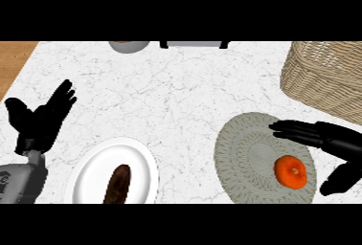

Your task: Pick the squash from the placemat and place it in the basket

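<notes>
White marble counter (176, 95) is spreading across the whole frame, with a strip of wood (14, 57) showing at the upper left. And we're looking at the lower right now, where the round grey-green placemat (244, 153) is lying flat, and the orange squash (290, 171) is sitting on its right half, toward the lower edge of the frame.

My right hand (332, 141) is coming in from the right edge, hanging over the mat's right side. I'm keeping it open: the fingers (300, 130) are stretching leftward above the squash in the frame, and the thumb (338, 178) is pointing down just to the squash's right. So the squash is lying in the gap between fingers and thumb, close to both. I'm not curling round it, and I can't tell whether the thumb is touching it.

Up in the upper right corner the woven basket (325, 76) is standing, apart from the mat and cut off by the frame's edge.

Over at the left edge my left hand (39, 122) is resting open, fingers up. Beside it, at the lower left, a white plate (92, 167) is carrying a dark brown piece of food (118, 184). Along the top edge a grey bowl (129, 46) and a dark-framed object (194, 44) are only partly showing.
</notes>
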Available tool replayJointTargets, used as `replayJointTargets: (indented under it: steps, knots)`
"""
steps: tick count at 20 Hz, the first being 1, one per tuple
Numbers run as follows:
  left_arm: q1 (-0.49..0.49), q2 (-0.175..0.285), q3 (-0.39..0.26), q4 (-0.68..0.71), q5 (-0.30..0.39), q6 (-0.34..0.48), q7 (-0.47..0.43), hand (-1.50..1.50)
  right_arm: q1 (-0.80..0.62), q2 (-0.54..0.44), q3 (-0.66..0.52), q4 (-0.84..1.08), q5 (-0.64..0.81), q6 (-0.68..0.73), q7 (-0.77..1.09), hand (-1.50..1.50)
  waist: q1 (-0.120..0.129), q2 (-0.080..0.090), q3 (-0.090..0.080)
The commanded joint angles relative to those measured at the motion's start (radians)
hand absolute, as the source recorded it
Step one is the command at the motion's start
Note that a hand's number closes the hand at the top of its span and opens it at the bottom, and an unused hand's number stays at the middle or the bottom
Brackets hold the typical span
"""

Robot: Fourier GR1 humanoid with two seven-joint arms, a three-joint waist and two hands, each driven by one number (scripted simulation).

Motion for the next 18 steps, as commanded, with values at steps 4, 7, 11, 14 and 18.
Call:
replayJointTargets:
  steps: [4, 7, 11, 14, 18]
  knots:
    - [-0.034, -0.027, 0.011, 0.029, -0.035, 0.008, 0.018, 0.0, -0.014, 0.112, 0.071, 0.101, 0.19, -0.029, -0.048, -1.5, -0.006, -0.001, 0.0]
    - [-0.014, -0.019, 0.025, -0.025, -0.038, 0.004, 0.034, 0.0, -0.017, 0.04, 0.016, 0.188, 0.202, -0.016, -0.19, -1.5, -0.005, -0.002, 0.0]
    - [0.011, -0.036, 0.035, 0.029, -0.048, -0.034, -0.03, 0.0, -0.07, 0.09, 0.005, 0.205, 0.231, 0.011, -0.165, -1.5, -0.004, -0.001, -0.001]
    - [-0.011, -0.01, 0.077, 0.066, -0.026, -0.063, -0.045, 0.0, -0.051, 0.08, 0.012, 0.212, 0.225, 0.015, -0.195, -1.5, -0.007, -0.001, -0.001]
    - [-0.017, -0.05, 0.047, 0.069, -0.063, -0.027, -0.056, 0.0, -0.071, 0.091, 0.037, 0.201, 0.185, 0.05, -0.203, -1.5, -0.008, -0.001, -0.001]
